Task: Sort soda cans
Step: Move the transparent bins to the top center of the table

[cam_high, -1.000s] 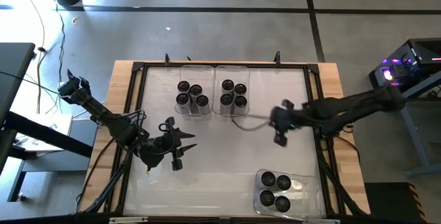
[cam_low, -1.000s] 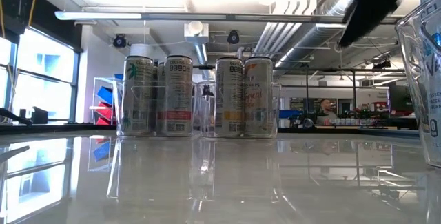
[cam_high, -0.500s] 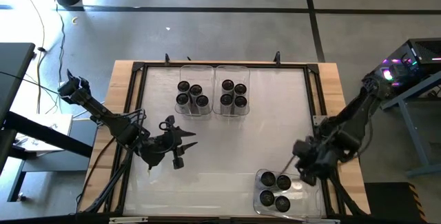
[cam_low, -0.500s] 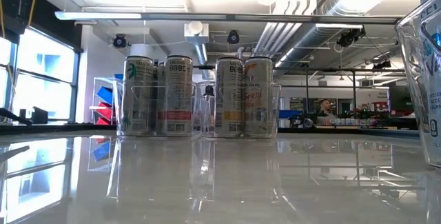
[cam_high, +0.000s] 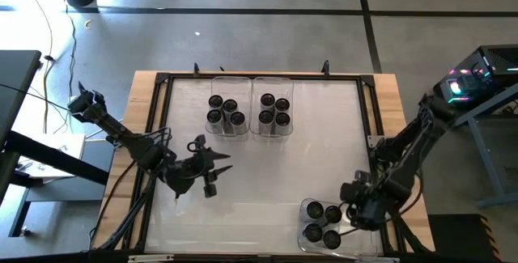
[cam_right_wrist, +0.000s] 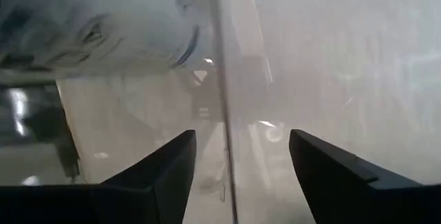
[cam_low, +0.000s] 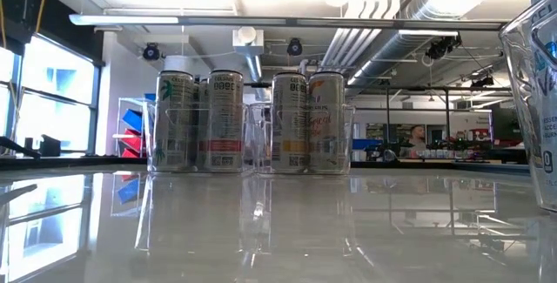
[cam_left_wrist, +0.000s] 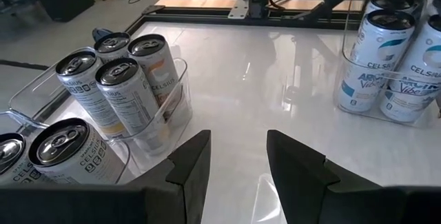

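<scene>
Twelve soda cans [cam_high: 228,111] binned in three groups of four; none loose on counter [cam_high: 267,174]. Right gripper [cam_high: 354,208] spread, empty, touching near bin [cam_high: 366,232]. Left gripper [cam_left_wrist: 238,156] parted, empty, idle well apart from far bins; sorting looks finished.

Silver cans [cam_left_wrist: 124,89] with dark tops, white-and-teal cans [cam_left_wrist: 375,58] at two o'clock, clear bins [cam_high: 228,127], glossy white table [cam_high: 267,174].

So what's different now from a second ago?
The right arm swung from mid-table, near the far bins, to the near bin; the right gripper now hangs open and empty at it. The left gripper, the soda cans and all bins stayed put.
</scene>
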{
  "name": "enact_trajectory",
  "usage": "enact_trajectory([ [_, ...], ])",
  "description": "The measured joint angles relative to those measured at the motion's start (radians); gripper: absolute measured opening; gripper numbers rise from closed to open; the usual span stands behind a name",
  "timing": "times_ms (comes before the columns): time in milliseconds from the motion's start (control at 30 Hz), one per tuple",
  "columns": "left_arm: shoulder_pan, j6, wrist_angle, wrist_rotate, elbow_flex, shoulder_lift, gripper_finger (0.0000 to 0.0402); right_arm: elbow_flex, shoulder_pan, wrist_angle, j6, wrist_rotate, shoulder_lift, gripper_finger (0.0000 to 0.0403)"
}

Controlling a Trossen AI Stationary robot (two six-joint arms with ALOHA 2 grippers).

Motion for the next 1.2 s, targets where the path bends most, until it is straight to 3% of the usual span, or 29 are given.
enact_trajectory([
  [100, 0.012, 0.0, 0.001, 0.004, 0.0, 0.0, 0.0136, 0.0, -0.005, 0.023, -0.058, 0.006, 0.042, 0.023],
  [233, 0.025, 0.0, 0.004, 0.008, 0.0, 0.0, 0.0136, 0.0, -0.027, 0.016, -0.094, 0.006, 0.098, 0.0194],
  [600, 0.037, 0.051, 0.049, 0.038, 0.001, 0.0, 0.0136, 0.002, -0.115, 0.021, -0.288, 0.002, 0.147, 0.0015],
  [833, 0.037, 0.055, 0.05, 0.062, 0.001, 0.0, 0.0136, -0.011, -0.174, 0.023, -0.552, 0.014, 0.145, 0.0008],
  [1200, 0.037, 0.051, 0.049, 0.064, 0.001, 0.0, 0.0136, -0.027, -0.377, 0.057, -1.028, -0.003, 0.145, 0.0004],
])
